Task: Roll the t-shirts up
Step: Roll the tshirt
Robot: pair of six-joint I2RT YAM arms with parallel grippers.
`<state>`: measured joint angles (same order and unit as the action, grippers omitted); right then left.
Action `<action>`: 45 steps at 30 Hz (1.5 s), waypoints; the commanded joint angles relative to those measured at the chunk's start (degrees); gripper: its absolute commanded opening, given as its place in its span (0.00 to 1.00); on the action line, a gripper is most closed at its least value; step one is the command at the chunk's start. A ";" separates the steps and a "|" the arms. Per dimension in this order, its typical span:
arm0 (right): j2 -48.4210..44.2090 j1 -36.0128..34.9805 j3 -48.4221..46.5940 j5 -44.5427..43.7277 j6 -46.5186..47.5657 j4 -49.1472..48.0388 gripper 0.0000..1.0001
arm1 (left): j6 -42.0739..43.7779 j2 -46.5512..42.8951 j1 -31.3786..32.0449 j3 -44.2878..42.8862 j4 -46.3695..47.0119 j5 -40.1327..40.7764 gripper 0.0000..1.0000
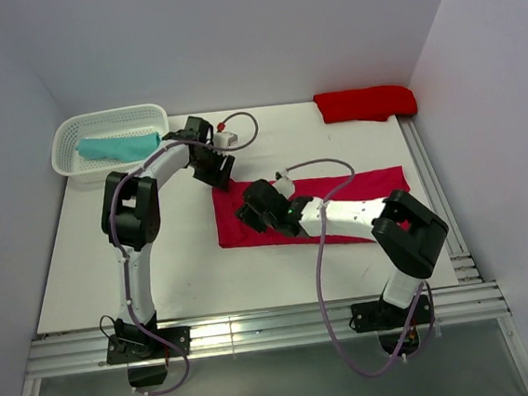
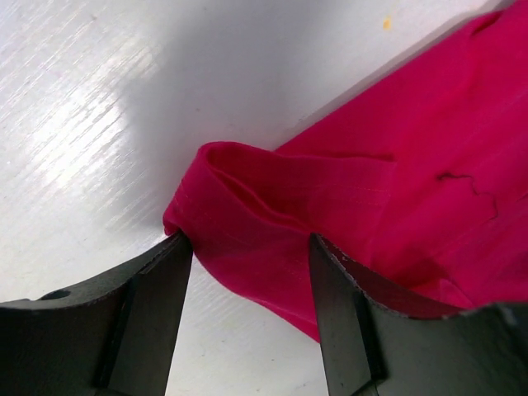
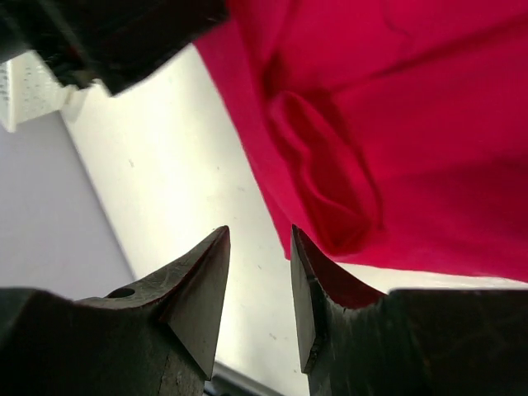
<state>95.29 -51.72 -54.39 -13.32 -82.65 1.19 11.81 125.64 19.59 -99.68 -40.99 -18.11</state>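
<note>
At the table's middle, saw the crimson t-shirt (image 1: 375, 185) folded flat; straddled its ten-o'clock corner with the left gripper (image 2: 250, 243), unclenched, probably to start the roll; hung the right gripper (image 3: 259, 233), released and empty, at nine o'clock.

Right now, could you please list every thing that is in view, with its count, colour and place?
crimson t-shirt: 1, deep pinkish red, spread mid-table
scarlet t-shirt: 1, bright red, bundled at far right corner
teal t-shirt: 1, teal, inside the basket
basket: 1, white lattice, far left corner
table: 1, white, under everything
left arm, right arm: 2, white and black, bases at near edge
left fingers: 2, black, apart, astride the crimson t-shirt's folded corner
right fingers: 2, black, apart, nothing between, at its edge
</note>
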 commanded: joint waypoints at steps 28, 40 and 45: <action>13.17 -6.37 -18.57 -5.49 10.50 23.95 0.13 | 2.51 -0.05 3.26 -3.42 0.21 0.27 0.65; 13.43 -6.28 -16.62 -4.52 7.94 22.98 0.12 | -1.27 -4.52 1.76 -4.39 0.83 4.14 0.70; 13.79 -5.76 -16.71 -3.82 8.30 22.19 0.12 | -3.28 -5.41 -0.08 -5.70 -2.93 1.16 0.72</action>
<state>110.63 -57.43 -71.55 -17.50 -73.69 23.57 10.68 124.64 20.93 -101.93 -41.65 -14.81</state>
